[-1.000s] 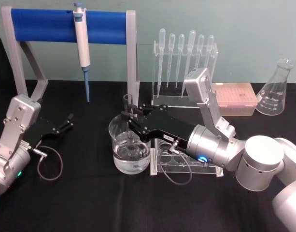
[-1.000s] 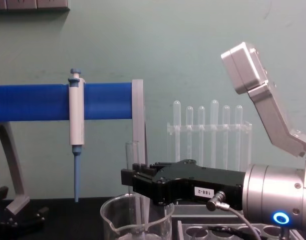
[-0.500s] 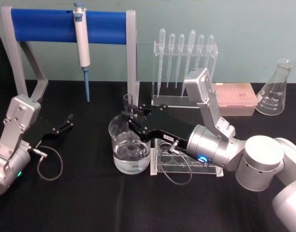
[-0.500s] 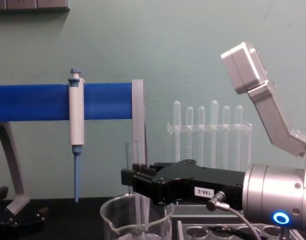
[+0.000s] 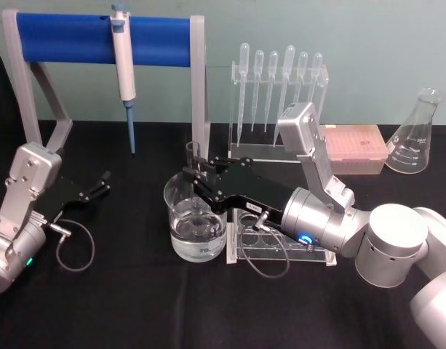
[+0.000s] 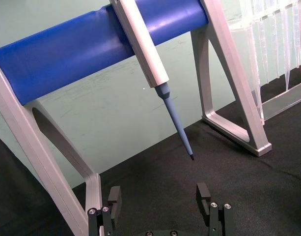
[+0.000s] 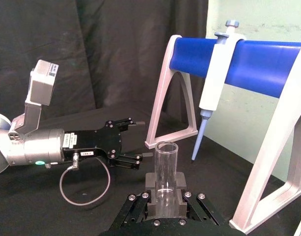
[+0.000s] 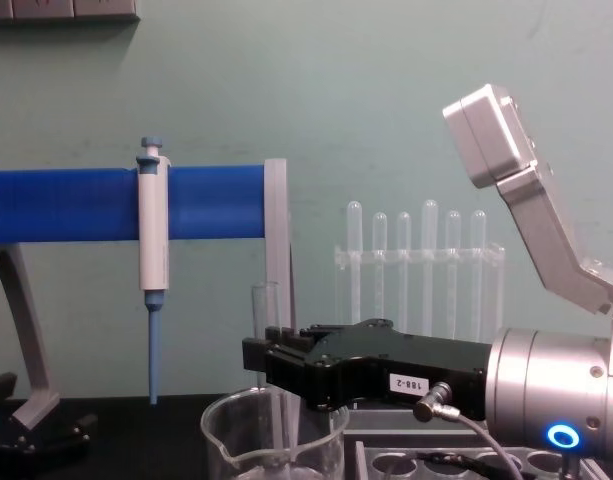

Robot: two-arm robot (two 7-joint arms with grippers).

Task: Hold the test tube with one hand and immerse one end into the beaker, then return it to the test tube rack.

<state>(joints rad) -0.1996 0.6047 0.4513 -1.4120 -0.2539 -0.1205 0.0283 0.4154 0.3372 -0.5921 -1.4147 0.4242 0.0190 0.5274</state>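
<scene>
Test tube (image 5: 195, 154) upright in beaker (image 5: 185, 243); right pincer (image 5: 196, 176) clamps it; left pincer (image 5: 97, 186) wide

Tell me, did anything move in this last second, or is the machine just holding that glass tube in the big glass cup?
Nothing visibly changed. The right gripper stays shut on the clear glass test tube, which stands upright with its lower end down inside the wide clear glass beaker. The left gripper stays parked open at the left.
</scene>
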